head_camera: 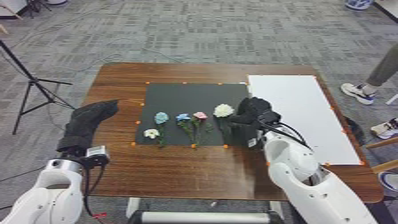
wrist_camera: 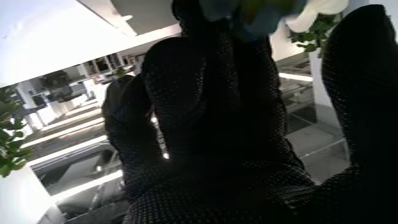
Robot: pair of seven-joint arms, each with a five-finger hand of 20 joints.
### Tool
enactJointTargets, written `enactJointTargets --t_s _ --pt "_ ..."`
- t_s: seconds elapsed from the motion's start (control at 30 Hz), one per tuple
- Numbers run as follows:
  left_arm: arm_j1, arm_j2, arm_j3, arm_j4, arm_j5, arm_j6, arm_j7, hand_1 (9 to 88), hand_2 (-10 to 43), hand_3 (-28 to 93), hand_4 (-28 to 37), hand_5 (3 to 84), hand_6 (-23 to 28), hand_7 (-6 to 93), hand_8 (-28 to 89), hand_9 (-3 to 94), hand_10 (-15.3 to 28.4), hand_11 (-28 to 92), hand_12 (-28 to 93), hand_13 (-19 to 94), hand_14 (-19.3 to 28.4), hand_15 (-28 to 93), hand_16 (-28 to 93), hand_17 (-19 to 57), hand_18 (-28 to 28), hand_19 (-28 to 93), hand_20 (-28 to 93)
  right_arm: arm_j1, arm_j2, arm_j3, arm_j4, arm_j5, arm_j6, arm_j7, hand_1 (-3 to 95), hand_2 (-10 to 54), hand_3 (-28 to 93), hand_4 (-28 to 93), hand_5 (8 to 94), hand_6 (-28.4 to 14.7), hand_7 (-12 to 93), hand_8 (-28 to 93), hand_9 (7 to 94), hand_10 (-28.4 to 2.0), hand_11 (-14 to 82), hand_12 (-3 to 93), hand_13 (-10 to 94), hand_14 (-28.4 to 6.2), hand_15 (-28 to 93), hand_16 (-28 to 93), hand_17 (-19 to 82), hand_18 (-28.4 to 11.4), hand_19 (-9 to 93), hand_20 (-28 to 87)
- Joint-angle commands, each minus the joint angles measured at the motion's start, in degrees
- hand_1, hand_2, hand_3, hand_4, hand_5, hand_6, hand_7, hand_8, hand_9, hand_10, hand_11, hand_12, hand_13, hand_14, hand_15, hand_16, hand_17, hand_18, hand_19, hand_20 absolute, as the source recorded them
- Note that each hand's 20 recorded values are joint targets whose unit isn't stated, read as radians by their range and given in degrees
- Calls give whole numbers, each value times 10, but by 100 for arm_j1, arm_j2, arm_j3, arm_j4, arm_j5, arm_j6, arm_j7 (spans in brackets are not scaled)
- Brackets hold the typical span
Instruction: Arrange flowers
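While I am watching from my station, the black-gloved right hand point(head_camera: 255, 109) is hovering just right of the large white ruffled flower point(head_camera: 223, 110), its fingers standing fairly straight and its thumb spread wide in the wrist view. That bloom is lying at the right of the row on the square black mat point(head_camera: 191, 94), its stem pointing near. The pink flower point(head_camera: 200, 115), the blue flower point(head_camera: 183, 117), the pale blue flower point(head_camera: 161, 118) and the small white flower point(head_camera: 151, 133) are lying farther left. I am already holding another blue flower in the right hand, so I am wanting the thumb and fingers laying it on the mat right of the white bloom, then letting go without crushing petals or dragging the white neighbour. The left hand point(head_camera: 90, 117) is hovering at the left of the brown wooden table point(head_camera: 124, 85), fingers extended.
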Motion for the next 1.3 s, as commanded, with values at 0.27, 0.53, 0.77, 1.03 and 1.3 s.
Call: enactJointTargets --t_s 0.27,0.53,0.77,1.03,1.3 --pt "46 7 -15 -29 32 -76 -53 269 33 683 -230 549 -10 165 -91 509 139 196 100 368 168 169 -19 23 97 36 144 -3 45 107 -124 266 240 -46 230 -68 669 -135 740 -24 165 -102 811 -155 155 169 691 -135 660 359 341 -265 815 598" --pt "128 -14 -23 -56 29 -4 8 269 33 683 -229 548 -10 165 -91 509 139 196 99 368 167 168 -20 23 95 34 143 -117 62 681 -512 483 504 -78 227 -67 666 -132 716 -26 166 -95 779 -160 156 173 674 -143 640 351 328 -262 798 588" --pt "253 -41 -96 -119 40 71 101 269 33 684 -230 550 -10 164 -91 511 139 197 99 371 167 168 -20 27 90 30 142 -872 -296 2227 -1115 2637 -150 -759 236 -37 675 -141 654 -25 169 -97 703 -164 143 171 612 -162 479 282 287 -234 662 502" --pt "334 -86 -192 -236 35 114 158 271 35 682 -233 554 -11 166 -91 515 140 200 99 375 167 172 -21 34 90 36 144 -1270 -1312 4016 -1023 5606 -2552 -1595 207 18 690 -154 594 -34 153 -94 605 -179 110 167 506 -177 287 240 236 -201 464 386" --pt "124 -80 27 -338 -308 358 743 197 116 671 -281 466 11 129 -93 526 145 192 87 374 160 145 -36 53 79 30 137 -1767 -2455 4516 -882 6780 -3074 -2300 45 70 657 -161 375 -32 56 -70 383 -174 32 131 256 -167 32 183 141 -175 141 245"
